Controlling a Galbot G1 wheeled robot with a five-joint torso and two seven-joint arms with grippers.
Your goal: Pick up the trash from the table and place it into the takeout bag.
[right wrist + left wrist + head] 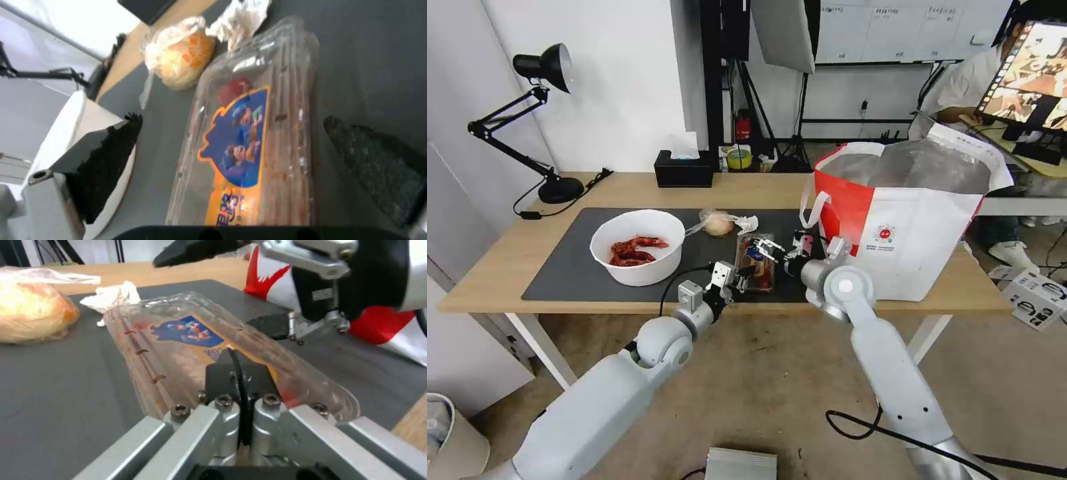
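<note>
Clear tray (756, 261): at mat's 6 o'clock edge, you're grasping it now.
Left gripper (240, 373): pinches tray's near rim.
Right gripper (774, 252): spread astride tray.
Next: lift toward bag (907, 220), 3 o'clock.

Head cam: high, facing fwd/down over whole desk (507, 267), far. L wrist cam: low, close behind tray (186, 340), looking along mat. R wrist cam: close above tray. All three share tray; wrist views also share lump (182, 63).
</note>
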